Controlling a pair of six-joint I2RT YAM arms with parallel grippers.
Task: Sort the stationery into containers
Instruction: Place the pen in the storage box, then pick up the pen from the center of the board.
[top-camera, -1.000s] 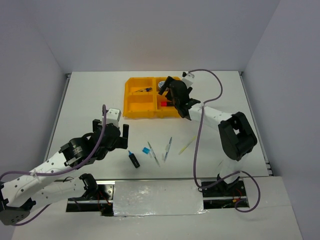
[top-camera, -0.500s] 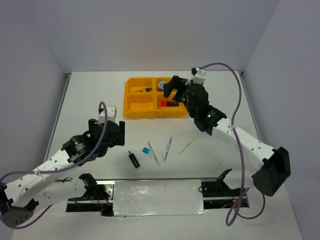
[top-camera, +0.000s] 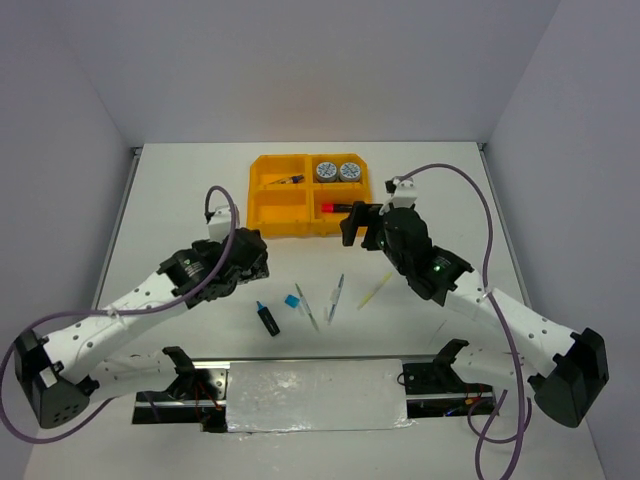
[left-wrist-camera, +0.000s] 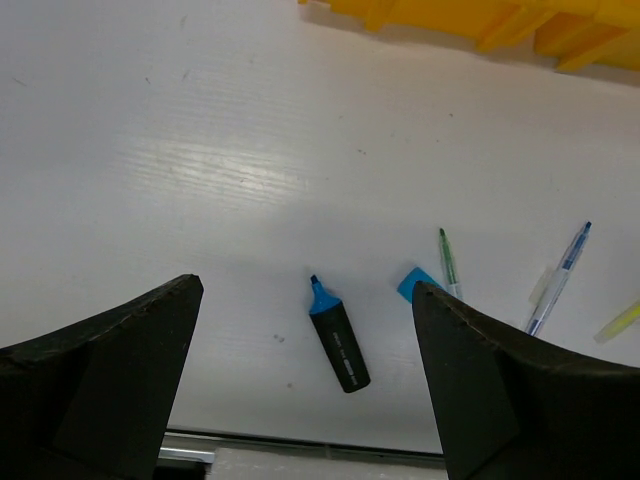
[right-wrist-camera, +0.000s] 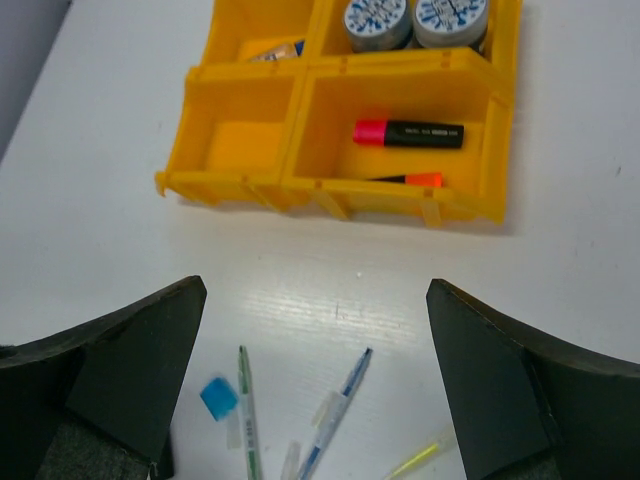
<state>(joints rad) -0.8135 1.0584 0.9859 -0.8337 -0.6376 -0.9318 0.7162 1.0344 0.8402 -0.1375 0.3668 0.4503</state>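
Note:
The orange-yellow four-compartment tray stands at the far middle. It holds two tape rolls, a pink-capped highlighter, an orange-capped highlighter and a small item. On the table lie a blue-capped black highlighter, a blue square, a green pen, a blue pen and a yellow pen. My left gripper is open and empty above the blue-capped highlighter. My right gripper is open and empty, between the tray and the pens.
The tray's near-left compartment shows only its floor. A metal rail and a foil-covered plate run along the table's near edge, between the arm bases. White walls close in the table at the back and both sides.
My right gripper has drawn back from over the tray toward the pens, uncovering both tape rolls. My left gripper has turned somewhat but hardly moved.

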